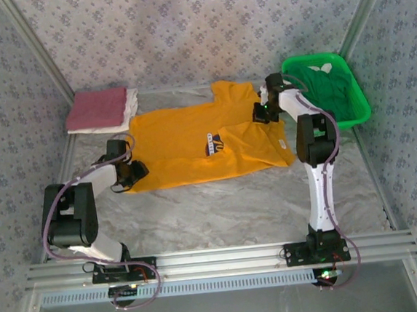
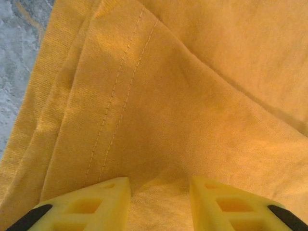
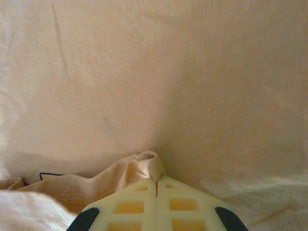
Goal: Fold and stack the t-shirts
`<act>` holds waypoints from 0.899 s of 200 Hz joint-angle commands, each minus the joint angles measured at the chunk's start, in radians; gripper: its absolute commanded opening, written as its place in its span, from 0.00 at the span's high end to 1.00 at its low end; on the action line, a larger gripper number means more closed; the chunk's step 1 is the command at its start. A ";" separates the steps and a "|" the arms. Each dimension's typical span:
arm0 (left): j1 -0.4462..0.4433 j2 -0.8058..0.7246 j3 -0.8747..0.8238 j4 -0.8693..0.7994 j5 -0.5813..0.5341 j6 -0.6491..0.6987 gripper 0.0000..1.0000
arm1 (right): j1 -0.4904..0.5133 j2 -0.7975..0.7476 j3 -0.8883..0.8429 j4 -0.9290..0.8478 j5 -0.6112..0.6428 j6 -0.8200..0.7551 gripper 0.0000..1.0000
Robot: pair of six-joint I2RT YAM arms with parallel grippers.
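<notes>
The orange-yellow t-shirt (image 1: 192, 139) lies spread between both grippers. The right gripper (image 3: 156, 182) is clenched on a raised fold at its fingertips. The left gripper (image 2: 159, 192) has its 2 fingers apart over the hem corner, and it does not grip.

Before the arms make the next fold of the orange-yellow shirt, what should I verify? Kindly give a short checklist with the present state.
1. Right gripper pinches the orange-yellow t-shirt: ok, its fingers are closed on a cloth fold.
2. Left gripper closed on the hem: not ok, its fingers stand apart over the cloth.
3. T-shirt apart from the green basket: cannot tell, the right arm hides the gap.
4. Folded red and white stack tidy at the far left: ok.
</notes>
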 commanded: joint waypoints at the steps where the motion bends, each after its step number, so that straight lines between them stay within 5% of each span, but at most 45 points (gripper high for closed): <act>1: 0.017 0.026 -0.008 -0.024 -0.002 -0.001 0.62 | -0.026 -0.072 -0.025 0.006 0.028 0.028 1.00; 99: 0.048 0.046 -0.002 -0.035 -0.009 0.028 0.62 | -0.062 -0.039 0.010 0.016 0.052 0.060 0.98; 147: 0.048 0.047 0.002 -0.025 -0.006 0.029 0.62 | -0.061 -0.045 0.073 -0.023 0.036 0.043 0.82; 180: 0.048 0.038 -0.004 -0.026 -0.003 0.028 0.62 | -0.065 -0.163 -0.041 -0.023 0.008 0.037 0.72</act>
